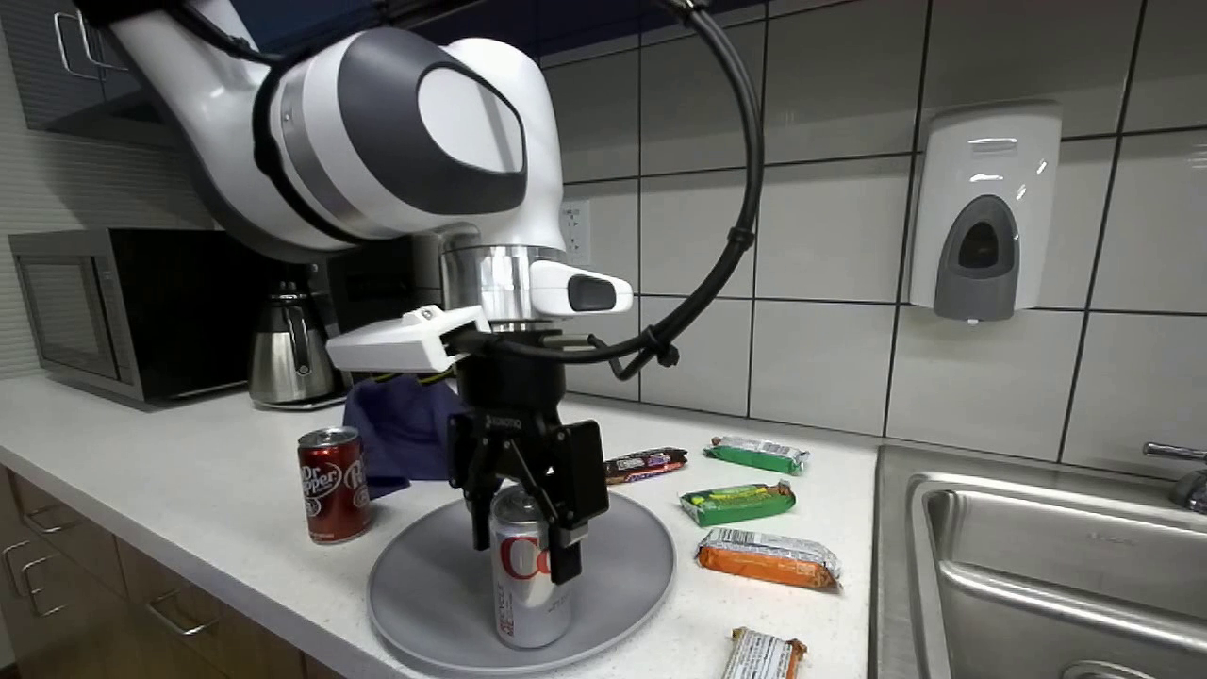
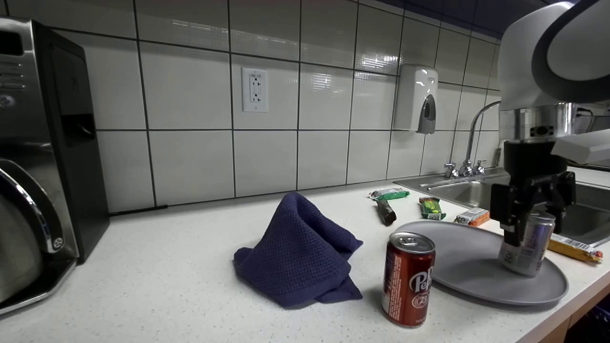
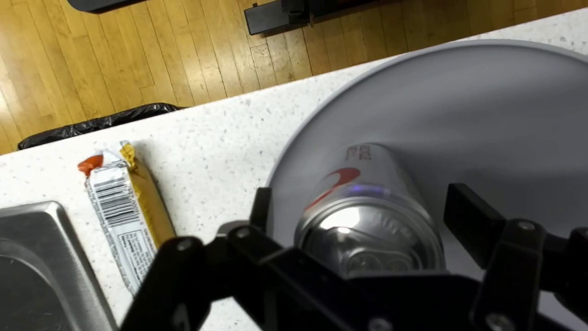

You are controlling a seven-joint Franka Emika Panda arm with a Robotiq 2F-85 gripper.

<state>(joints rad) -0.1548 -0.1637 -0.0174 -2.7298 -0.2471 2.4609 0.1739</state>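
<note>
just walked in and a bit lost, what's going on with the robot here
A robot arm has its hand open around a silver can with red lettering, which stands on a gray plate. In the wrist view gaps show between the can and the fingers, so it does not look gripped. A red Dr Pepper can stands on the counter beside the plate, near a purple cloth, and wrapped bars lie nearby.

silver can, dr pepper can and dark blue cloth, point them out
Silver can point(image 1: 530, 592): in an exterior view, its side
Dr Pepper can point(image 2: 408, 282): in an exterior view, red side
Dark blue cloth point(image 2: 296, 259): in an exterior view, front
</note>
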